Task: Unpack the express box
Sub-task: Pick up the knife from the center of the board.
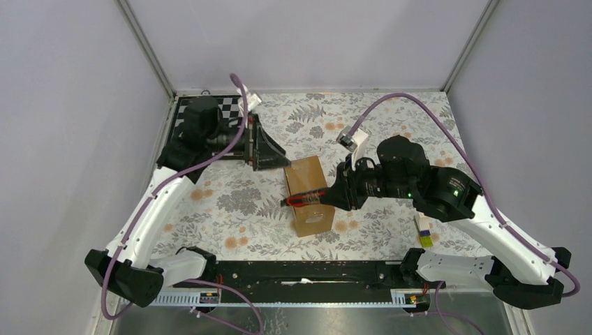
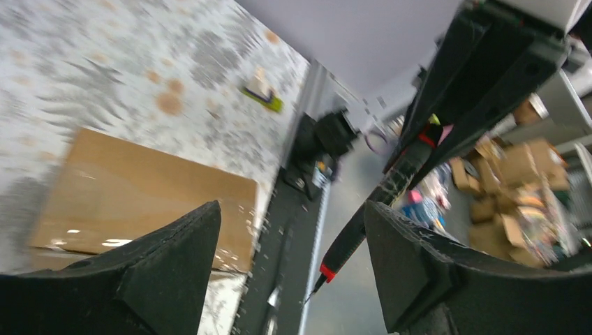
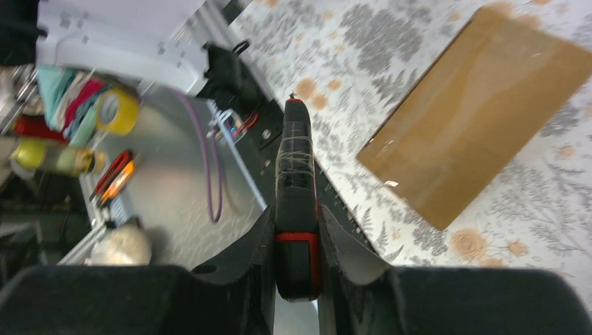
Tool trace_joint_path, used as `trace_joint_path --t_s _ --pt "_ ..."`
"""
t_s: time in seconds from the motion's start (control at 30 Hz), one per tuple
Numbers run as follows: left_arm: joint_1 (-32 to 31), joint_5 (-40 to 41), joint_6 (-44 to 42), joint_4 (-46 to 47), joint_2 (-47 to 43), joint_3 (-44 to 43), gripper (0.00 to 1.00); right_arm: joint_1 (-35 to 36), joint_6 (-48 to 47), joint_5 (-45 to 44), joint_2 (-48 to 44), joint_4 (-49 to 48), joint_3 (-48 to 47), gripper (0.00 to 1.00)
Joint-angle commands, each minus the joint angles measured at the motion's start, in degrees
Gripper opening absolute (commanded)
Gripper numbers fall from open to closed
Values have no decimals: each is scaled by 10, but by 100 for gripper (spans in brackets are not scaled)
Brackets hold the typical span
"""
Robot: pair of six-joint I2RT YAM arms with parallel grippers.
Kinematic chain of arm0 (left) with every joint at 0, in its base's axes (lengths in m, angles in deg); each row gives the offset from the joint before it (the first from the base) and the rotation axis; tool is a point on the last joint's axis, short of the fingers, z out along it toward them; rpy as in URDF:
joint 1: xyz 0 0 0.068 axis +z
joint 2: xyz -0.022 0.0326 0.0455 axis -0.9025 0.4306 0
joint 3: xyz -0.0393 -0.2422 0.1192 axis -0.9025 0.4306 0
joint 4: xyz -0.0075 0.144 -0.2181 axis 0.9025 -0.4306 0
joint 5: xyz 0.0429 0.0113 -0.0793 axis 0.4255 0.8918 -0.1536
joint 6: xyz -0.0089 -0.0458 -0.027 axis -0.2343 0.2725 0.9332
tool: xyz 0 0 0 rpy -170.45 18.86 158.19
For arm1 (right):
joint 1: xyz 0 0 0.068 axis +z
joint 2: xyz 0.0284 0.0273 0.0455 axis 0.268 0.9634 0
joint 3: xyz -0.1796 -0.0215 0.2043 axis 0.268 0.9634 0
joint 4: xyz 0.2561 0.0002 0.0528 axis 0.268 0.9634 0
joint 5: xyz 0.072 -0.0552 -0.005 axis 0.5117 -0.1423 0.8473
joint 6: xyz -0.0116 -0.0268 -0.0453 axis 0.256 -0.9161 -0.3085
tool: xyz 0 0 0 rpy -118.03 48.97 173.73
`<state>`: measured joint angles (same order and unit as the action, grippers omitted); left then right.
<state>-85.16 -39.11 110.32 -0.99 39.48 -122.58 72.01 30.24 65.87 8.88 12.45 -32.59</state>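
Cardboard box [image 1: 304,174] runs near-to-far, the right gripper [image 1: 334,197] pinching a cutter [image 1: 305,201] crosswise over it, the spread left gripper [image 1: 271,155] beside its far end.

Item 1: your express box [image 1: 308,195] was plain brown cardboard, matt, with clear glossy tape [image 2: 105,243] glinting along one seam.
Item 2: your cutter [image 3: 296,174] was black and red plastic with a slight sheen.
Item 3: on your left gripper [image 2: 290,216], the fingers [image 2: 160,272] were black plastic, matt and grainy.
Item 4: your table [image 1: 391,132] carried a matt floral-printed covering. Along its near edge ran a black rail [image 1: 307,272] and dull grey sheet metal [image 1: 335,317].
Item 5: your arm shells [image 1: 150,216] were smooth white plastic.
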Motion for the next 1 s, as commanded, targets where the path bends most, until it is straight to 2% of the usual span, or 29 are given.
trace_joint_path --t_s 0.0,0.27,0.57,0.73,0.9,0.97 --pt "-44 -109 -37 34 -23 34 77 0 -25 125 -18 22 1 0" --pt "-116 -166 -43 68 -56 96 76 0 -19 159 -14 35 -10 0" --pt "-184 -124 -63 71 -61 125 74 1 -9 176 8 31 -45 0" --pt "-197 -121 -78 69 -83 141 72 0 -11 178 28 55 -84 0" --pt "-203 -117 -75 68 -88 144 58 0 -13 174 46 69 -102 0" --pt "-209 -115 -74 67 -87 146 50 1 -14 171 52 69 -107 0"
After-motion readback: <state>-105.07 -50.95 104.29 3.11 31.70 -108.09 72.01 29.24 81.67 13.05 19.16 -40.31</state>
